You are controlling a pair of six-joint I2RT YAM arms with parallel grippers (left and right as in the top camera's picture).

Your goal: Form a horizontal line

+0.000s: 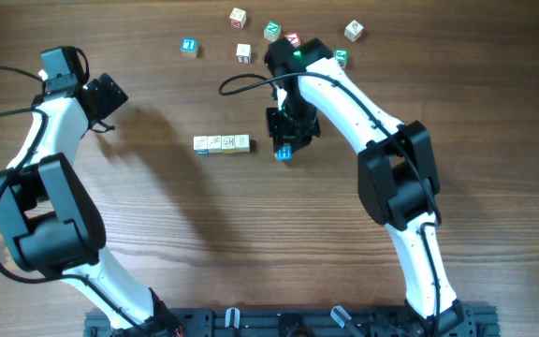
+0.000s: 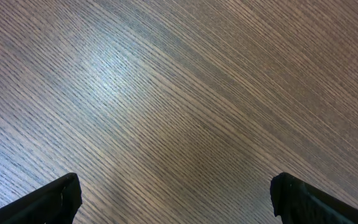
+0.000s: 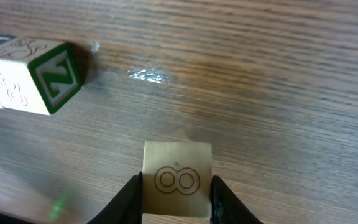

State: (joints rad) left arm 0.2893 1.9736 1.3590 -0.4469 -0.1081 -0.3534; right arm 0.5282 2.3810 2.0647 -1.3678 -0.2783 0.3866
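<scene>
- Right end effector is clenched on one cube, its fingers on two opposite side faces, low over the desk.
- Left end effector is released, jaws wide, over bare wood and well apart from every cube.
- Row: four cubes touching side by side, mid-desk. The held cube hangs just to the right of its end, with a gap between them.
- Handling, as a judgement: these small wooden cubes are likely light, stiff and not fragile. Smooth faces could slip or twist, so take hold squarely on flat opposite faces, not on corners.
- Count: four in the row, one held, and about seven loose cubes at the far side. The arm may hide another.
</scene>
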